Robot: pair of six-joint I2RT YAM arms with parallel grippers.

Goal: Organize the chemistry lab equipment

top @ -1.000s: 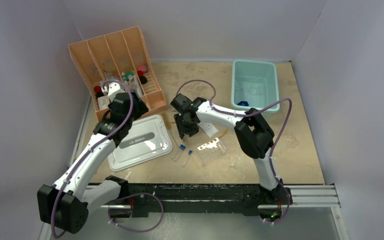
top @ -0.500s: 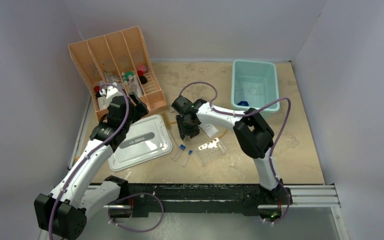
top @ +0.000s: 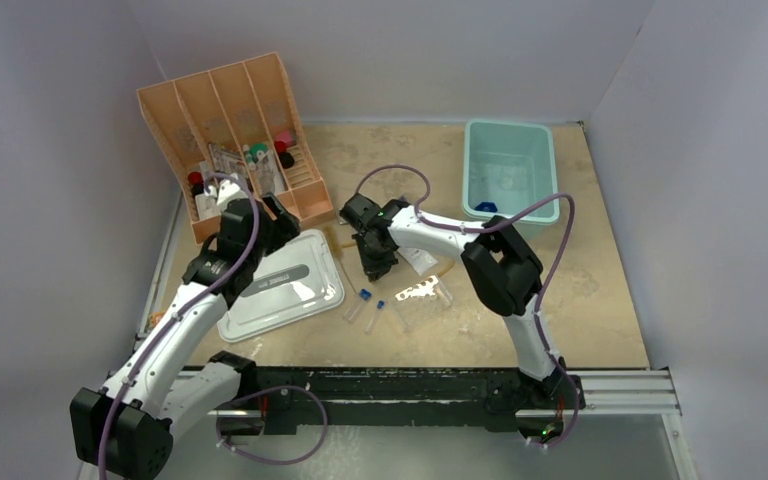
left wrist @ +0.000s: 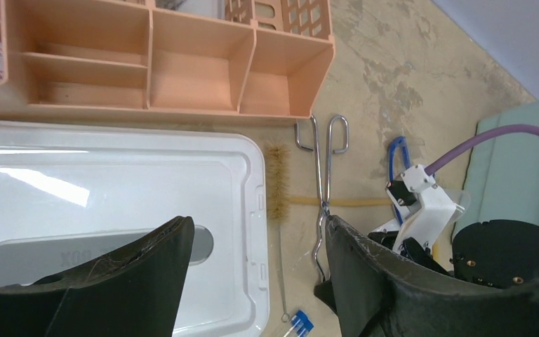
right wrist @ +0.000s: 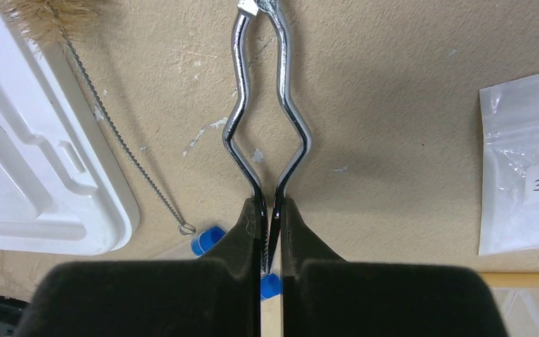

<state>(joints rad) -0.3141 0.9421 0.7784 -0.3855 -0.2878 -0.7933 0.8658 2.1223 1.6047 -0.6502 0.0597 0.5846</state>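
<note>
The metal scissor-handled forceps (right wrist: 270, 105) lie on the tan table, handles toward the orange organizer (left wrist: 182, 70). My right gripper (right wrist: 271, 207) is shut on the forceps' tip end, low over the table (top: 375, 262). Two blue-capped test tubes (right wrist: 207, 240) lie just beneath and beside it, also seen from above (top: 365, 300). A small packet (right wrist: 526, 196) lies to its right, over a tan rubber tube (left wrist: 358, 202). My left gripper (left wrist: 256, 225) hangs open above the right edge of the grey lid (left wrist: 112, 182), holding nothing.
A bristle brush (left wrist: 278, 189) on a wire stem lies between lid and forceps. The organizer (top: 230, 130) stands at the back left with small items in it. A teal bin (top: 510, 170) sits at the back right, a blue piece (top: 486, 208) inside.
My right gripper has closed its jaws onto the forceps' tips and shifted slightly left. The left arm has edged a little toward the front, still open.
</note>
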